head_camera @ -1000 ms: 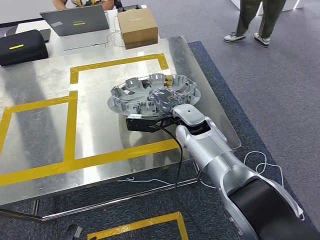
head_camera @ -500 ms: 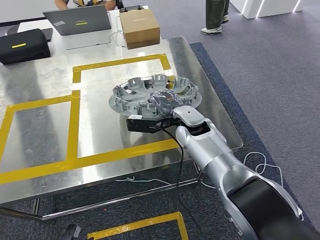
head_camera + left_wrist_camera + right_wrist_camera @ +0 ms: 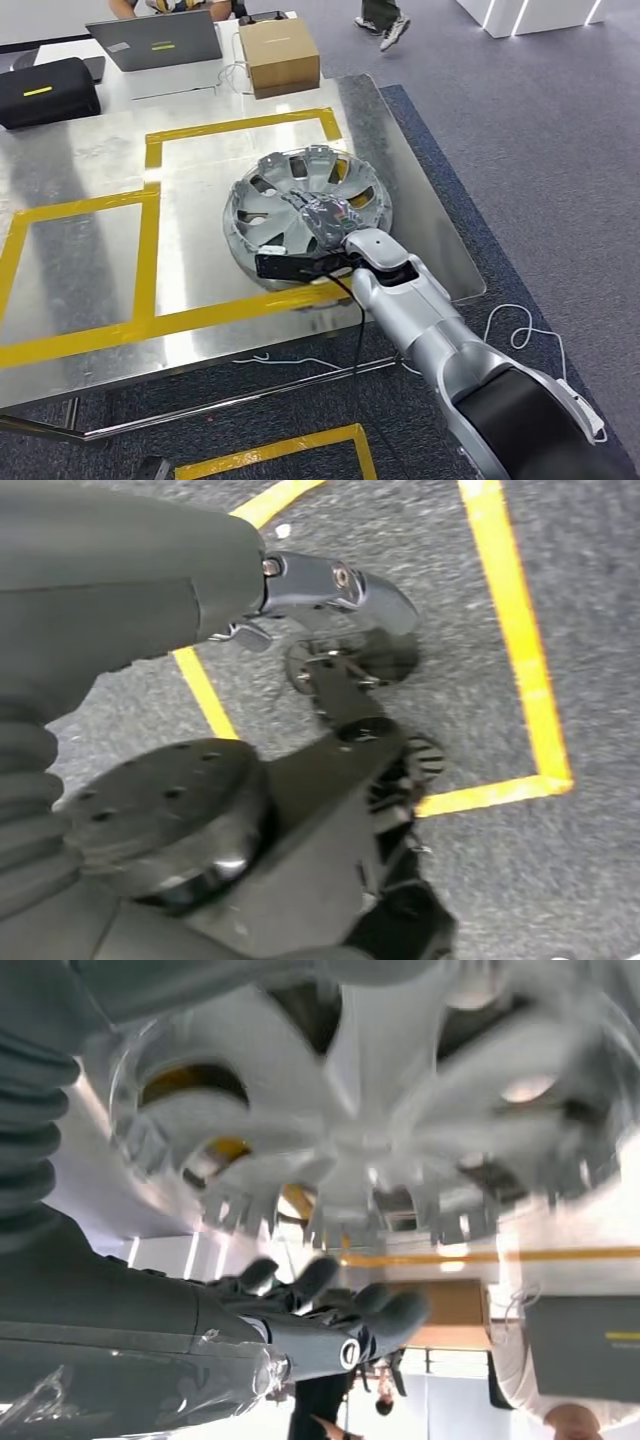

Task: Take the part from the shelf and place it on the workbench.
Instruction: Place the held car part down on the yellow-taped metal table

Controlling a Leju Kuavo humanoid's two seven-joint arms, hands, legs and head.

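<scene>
1. Surroundings: the workbench (image 3: pixel 90 170) is a bare metal top marked with yellow tape (image 3: pixel 143 250) in rectangles. Past its far edge stand a cardboard box (image 3: pixel 278 55), an open laptop (image 3: pixel 155 40) and a black case (image 3: pixel 41 90). White cables (image 3: pixel 521 335) lie on the grey carpet near the bench's right side. A person's feet (image 3: pixel 381 25) are on the carpet well beyond the bench.
2. Obstructions: the right hand (image 3: pixel 324 215) and its forearm cover the near right portion of the part (image 3: pixel 302 215). A black camera bar at the wrist crosses in front of the part's near rim.
3. Part location: the part, a round silver wheel cover, is at the right end of the workbench, overlapping the near tape line.
4. Orientation: the disc lies flat or nearly flat on the bench, and its spoked face is turned toward the head camera. Being round, it has no long axis.
5. Right hand: it lies on the hub region of the part (image 3: pixel 362 1110). The right wrist view is blurred; whether the dark fingers (image 3: pixel 317 1275) grasp the part cannot be told.
6. Left hand (image 3: pixel 332 585): it hangs over grey carpet with yellow floor tape (image 3: pixel 521 640), fingers curled in and carrying nothing.
</scene>
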